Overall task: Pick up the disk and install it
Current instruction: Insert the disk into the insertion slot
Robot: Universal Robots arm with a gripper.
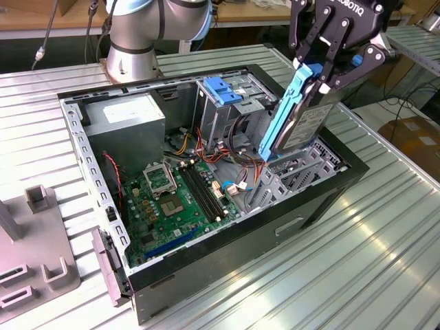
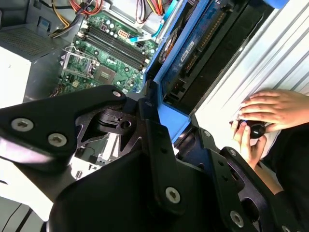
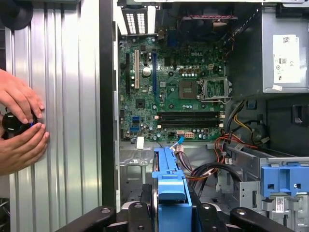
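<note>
The disk, a grey metal drive with bright blue rails, hangs steeply tilted over the open computer case at the exterior view's right. Its lower end dips just inside the case, near the metal bay there. My gripper is shut on the disk's upper end, one black finger on each side. In the second wrist view the disk runs away from my fingers toward the case. In the first wrist view its blue rail juts out between my fingers over the case floor.
Inside the case lie a green motherboard, a grey power supply with a white label, loose cables and a tall metal cage with a blue latch. A person's hands hold a black knob on the ribbed table beside the case. A grey fixture stands at the exterior view's left.
</note>
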